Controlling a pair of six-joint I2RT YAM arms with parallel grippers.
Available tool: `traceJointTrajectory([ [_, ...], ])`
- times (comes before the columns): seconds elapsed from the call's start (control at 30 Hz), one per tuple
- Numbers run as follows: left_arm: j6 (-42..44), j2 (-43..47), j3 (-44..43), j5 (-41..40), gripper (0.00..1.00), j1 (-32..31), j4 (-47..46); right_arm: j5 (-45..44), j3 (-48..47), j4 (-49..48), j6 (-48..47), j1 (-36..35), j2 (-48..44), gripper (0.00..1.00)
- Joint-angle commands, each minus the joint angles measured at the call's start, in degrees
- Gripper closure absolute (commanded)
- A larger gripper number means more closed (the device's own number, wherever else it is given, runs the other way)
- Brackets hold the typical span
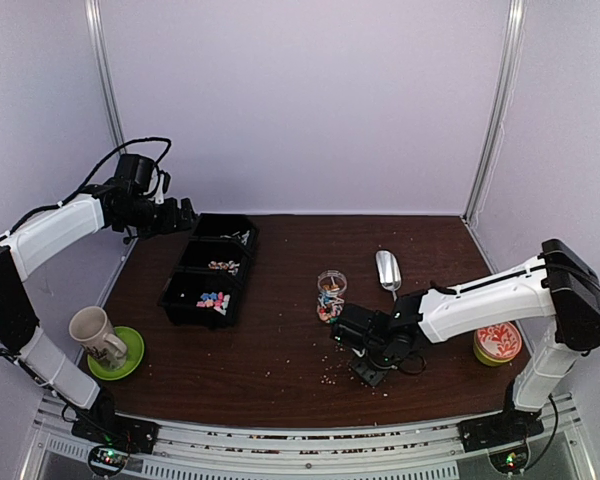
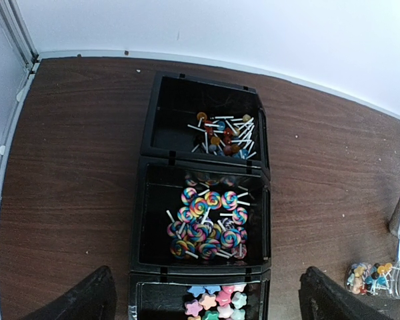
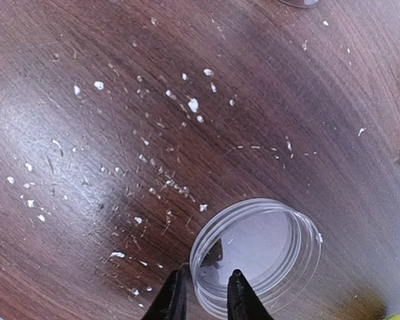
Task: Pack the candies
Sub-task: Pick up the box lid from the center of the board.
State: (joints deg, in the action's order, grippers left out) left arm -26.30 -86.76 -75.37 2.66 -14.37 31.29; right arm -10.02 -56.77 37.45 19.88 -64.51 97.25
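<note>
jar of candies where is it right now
Top view: the jar stands near the table's middle, right of the black tray and just left of the metal scoop.

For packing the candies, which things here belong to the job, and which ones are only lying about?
For the job: candies, tray, jar, lid, probably the scoop.

Lying about: mug, green plate, red-patterned disc, crumbs.

No text, label, brand, number or sign is readable on any object in any of the three views.
</note>
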Motion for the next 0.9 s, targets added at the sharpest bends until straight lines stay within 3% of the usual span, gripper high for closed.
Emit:
traceJointTrajectory([
  [0.0, 0.38, 0.77, 0.32, 0.57, 0.02, -0.39, -2.57, 1.42, -0.38, -0.86, -0.34, 0.47, 1.01, 0.81],
  [0.17, 0.38, 0.74, 0.32, 0.67, 0.02, -0.39, -2.59, 2.81, -0.22, -1.08, -0.85, 0.70, 0.97, 0.85],
  [0.3, 0.38, 0.72, 0.32, 0.68, 0.02, -0.39, -2.55, 3.14, -0.48, -0.91, -0.96, 0.94, 0.58, 1.00],
  [0.67, 1.59, 1.09, 0.14, 2.50, 0.02, -0.67, -3.43, 6.46, -4.30, 3.34, -4.39, 1.10, -4.04, 1.00],
  [0.87, 7.98, 3.63, 0.31, 3.97, 0.02, -4.22, -6.42, 12.31, -8.09, 5.48, -8.88, 1.27, -10.92, 1.00],
])
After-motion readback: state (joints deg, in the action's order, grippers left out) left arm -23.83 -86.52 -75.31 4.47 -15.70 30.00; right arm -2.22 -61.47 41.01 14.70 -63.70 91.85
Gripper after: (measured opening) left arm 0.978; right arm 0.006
